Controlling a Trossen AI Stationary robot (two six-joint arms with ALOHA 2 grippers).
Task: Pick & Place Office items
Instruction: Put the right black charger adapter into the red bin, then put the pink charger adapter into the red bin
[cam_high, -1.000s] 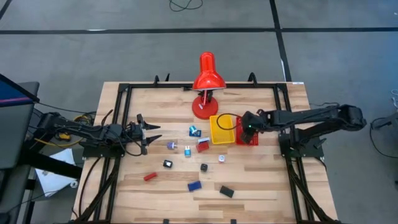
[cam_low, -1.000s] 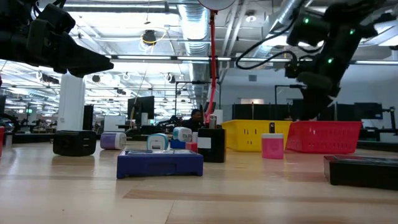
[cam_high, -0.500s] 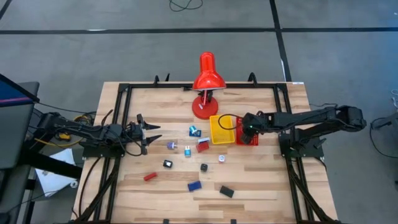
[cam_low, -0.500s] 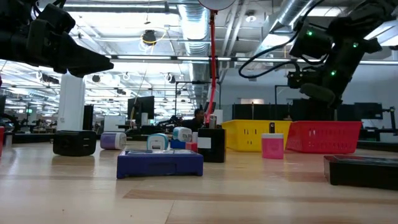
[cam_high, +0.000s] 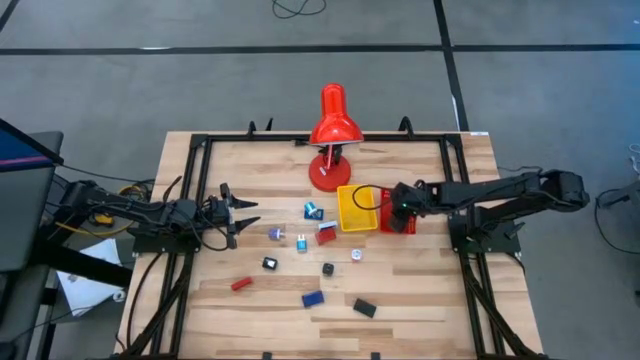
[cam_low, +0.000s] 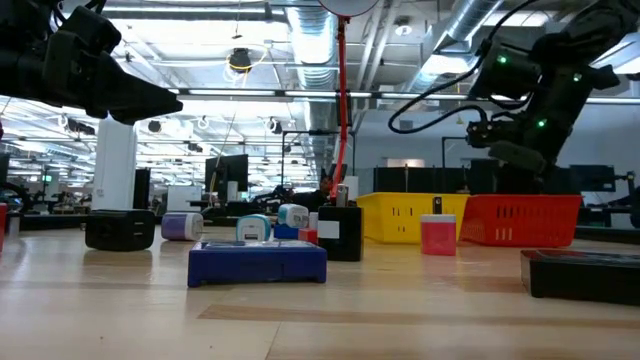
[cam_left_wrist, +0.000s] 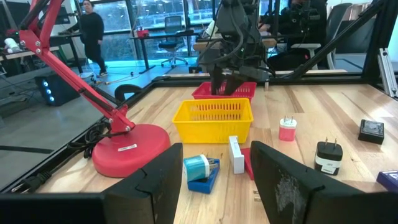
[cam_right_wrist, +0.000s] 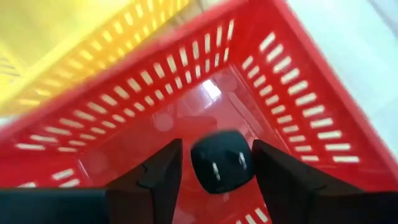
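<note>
The wooden table carries a red desk lamp at its far edge. Just near of the lamp sit a yellow tray and, touching its right side, a red tray.

The right gripper hangs over the red tray with its fingers spread. A black rounded cube with two metal prongs shows between them, not pinched, over the tray's glossy slotted floor; whether it has landed cannot be told.

The left gripper waits at the table's left side, fingers parted around nothing.

The remaining office items lie scattered mid-table and nearer: a black flat block, a blue flat block, a red flat block, a black cube, and a small white-pink plug.
</note>
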